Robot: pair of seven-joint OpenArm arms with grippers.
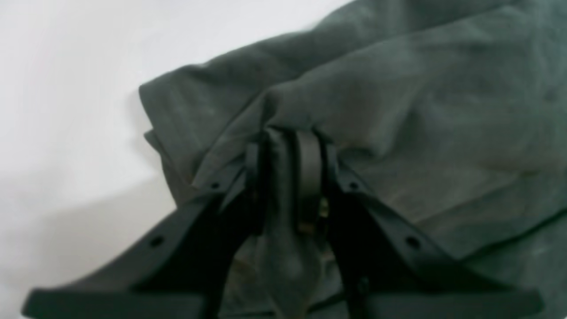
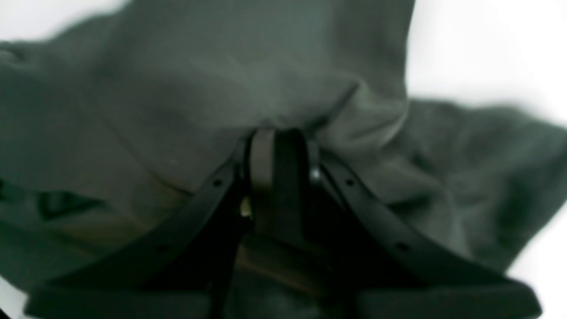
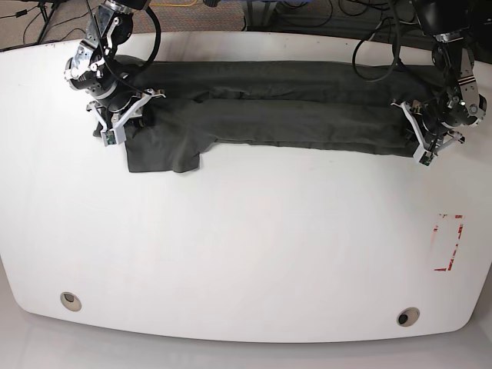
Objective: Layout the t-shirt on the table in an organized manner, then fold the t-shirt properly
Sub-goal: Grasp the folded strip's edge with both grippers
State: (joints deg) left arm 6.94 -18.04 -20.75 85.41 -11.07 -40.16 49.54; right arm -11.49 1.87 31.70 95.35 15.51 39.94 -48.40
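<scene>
in the left wrist view we see the left gripper [image 1: 288, 137] closed down on a bunched fold of the t-shirt [image 1: 421, 110], dark grey cloth pinched between its black fingers and hanging down between them toward the bottom of the frame. the white table [image 1: 66, 88] fills the upper left there, with the shirt's edge lying on it.

in the right wrist view the right gripper [image 2: 279, 137] is likewise drawn in tight, its tips pressed into a gather of the t-shirt [image 2: 177, 88]; the cloth puckers right where the tips meet, so we read it as gripped, though the picture is blurred.

in the base view the t-shirt [image 3: 269, 115] lies as a long, narrow, rumpled band across the upper part of the table [image 3: 246, 254]. the left gripper [image 3: 424, 142] sits at the band's right end, the right gripper [image 3: 123, 115] at its left end, where a flap of cloth spreads toward the lower left.

near the right edge of the table lies a red-and-white sticker [image 3: 448, 243]; we cannot read any writing on it.
</scene>
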